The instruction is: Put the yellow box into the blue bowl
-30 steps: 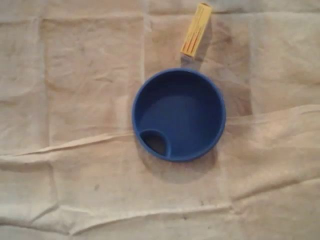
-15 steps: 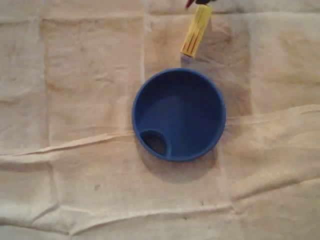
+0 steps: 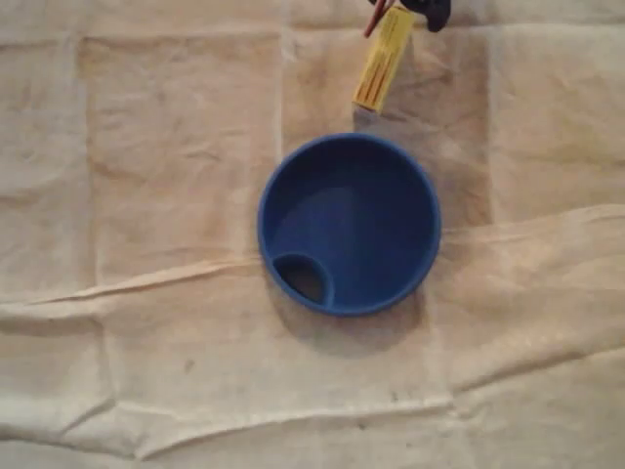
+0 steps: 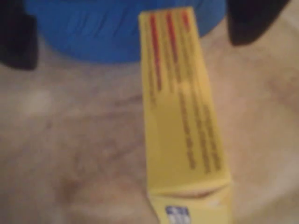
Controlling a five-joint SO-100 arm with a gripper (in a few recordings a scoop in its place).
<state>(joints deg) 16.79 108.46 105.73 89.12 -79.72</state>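
Observation:
A long yellow box (image 3: 382, 59) lies flat on the cloth just above the blue bowl (image 3: 349, 224) in the overhead view, a small gap apart from the bowl's rim. My dark gripper (image 3: 410, 8) reaches in at the top edge over the box's far end. In the wrist view the yellow box (image 4: 180, 116) runs lengthwise up the middle toward the blue bowl (image 4: 93, 32). My gripper (image 4: 135, 28) is open, with one dark finger on each side of the box and well clear of it.
A wrinkled beige cloth (image 3: 146, 195) covers the whole table, with raised folds across the lower half. The bowl has a small round pocket (image 3: 303, 278) at its lower left rim.
My gripper has come into the overhead view at the top edge, over the far end of the box. Box and bowl have not moved.

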